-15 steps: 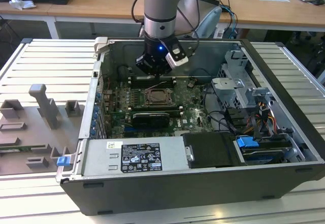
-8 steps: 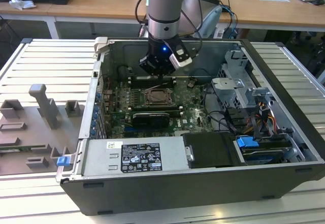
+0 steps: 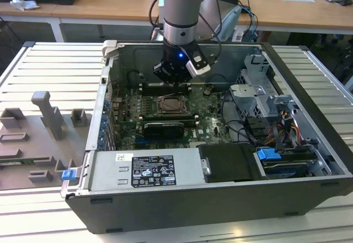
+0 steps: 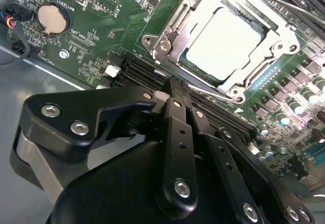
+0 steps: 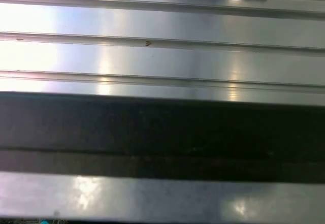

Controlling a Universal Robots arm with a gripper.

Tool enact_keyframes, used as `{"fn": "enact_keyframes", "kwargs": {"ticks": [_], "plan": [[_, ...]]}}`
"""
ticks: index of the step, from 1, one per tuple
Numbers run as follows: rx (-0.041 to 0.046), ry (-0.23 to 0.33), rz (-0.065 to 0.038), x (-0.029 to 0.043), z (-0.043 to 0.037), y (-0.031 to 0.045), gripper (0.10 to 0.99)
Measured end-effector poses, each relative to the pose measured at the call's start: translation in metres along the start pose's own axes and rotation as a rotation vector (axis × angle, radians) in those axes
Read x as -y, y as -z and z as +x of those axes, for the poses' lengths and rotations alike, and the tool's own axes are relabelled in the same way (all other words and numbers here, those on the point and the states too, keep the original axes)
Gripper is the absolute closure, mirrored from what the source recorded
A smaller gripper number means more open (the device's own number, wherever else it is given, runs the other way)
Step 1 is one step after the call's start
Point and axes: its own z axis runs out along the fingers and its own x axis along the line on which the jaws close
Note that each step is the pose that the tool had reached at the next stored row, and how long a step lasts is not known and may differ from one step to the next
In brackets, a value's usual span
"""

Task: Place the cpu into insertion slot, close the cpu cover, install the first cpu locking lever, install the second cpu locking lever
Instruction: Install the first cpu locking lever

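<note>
The arm hangs inside the open case [image 3: 309, 144], gripper [image 4: 175, 89] low over the green board [image 4: 101, 26]. Its matte black fingers [image 4: 177, 132] are pressed together, tips meeting with nothing between them, just beside the socket's edge. The cpu [image 4: 226, 41], a flat square with a pale, dull metal top, sits in the slot [image 4: 177, 46]. The cover [image 4: 264, 54], a thin shiny frame with a big square window, lies flat around it. A round coin cell [image 4: 52, 19] gleams nearby. In the first wrist view, ribbed aluminium table slats [image 5: 162, 56] run across.
</note>
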Motion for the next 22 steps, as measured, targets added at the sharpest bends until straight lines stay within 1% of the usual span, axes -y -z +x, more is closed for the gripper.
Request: {"fn": "enact_keyframes", "kwargs": {"ticks": [5, 8, 9, 11, 13, 16, 18, 19, 20, 22], "plan": [[0.0001, 0.000, 0.000, 0.0005, -0.0021, -0.0060, 0.980], [0.0001, 0.000, 0.000, 0.0007, -0.0025, -0.0079, 0.980], [-0.0004, 0.000, 0.003, 0.0009, -0.0028, -0.0087, 0.980], [-0.0004, 0.000, 0.004, 0.0010, -0.0029, -0.0096, 0.980], [0.0005, 0.000, 0.003, 0.0008, -0.0030, -0.0108, 0.980], [-0.0004, 0.000, 0.005, 0.0011, -0.0031, -0.0118, 0.980], [0.0000, 0.000, 0.004, 0.0009, -0.0033, -0.0111, 0.980], [0.0002, 0.000, 0.004, 0.0008, -0.0034, -0.0090, 0.980], [-0.0001, 0.000, 0.004, 0.0001, -0.0035, 0.0003, 0.980], [-0.0001, 0.000, 0.004, 0.0007, -0.0036, 0.0015, 0.980]]}}
